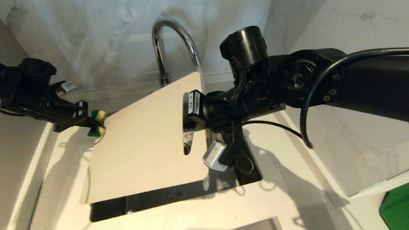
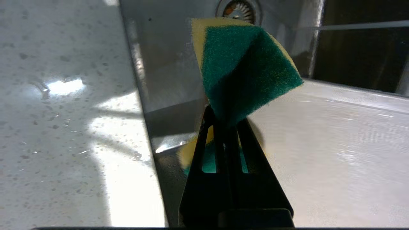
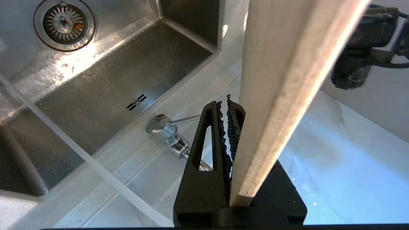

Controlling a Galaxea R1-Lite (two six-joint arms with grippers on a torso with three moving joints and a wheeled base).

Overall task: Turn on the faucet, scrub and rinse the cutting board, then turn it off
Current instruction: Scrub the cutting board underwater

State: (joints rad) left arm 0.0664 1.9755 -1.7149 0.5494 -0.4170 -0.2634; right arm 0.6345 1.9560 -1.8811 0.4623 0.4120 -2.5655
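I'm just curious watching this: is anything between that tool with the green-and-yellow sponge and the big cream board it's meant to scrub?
Nothing visible. The left tool pinches the green-and-yellow sponge right at the near edge of the cream-white plastic cutting board, which the right tool holds tilted over the steel sink.

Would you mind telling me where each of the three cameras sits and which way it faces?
Head view: on the head, facing down at the sink, faucet and cutting board; both arms show.
Left wrist view: behind the left gripper, which pinches the sponge over the sink edge.
Right wrist view: behind the right gripper, clamped on the board, looking down into the basin.
Shared: both wrist views show the drain.
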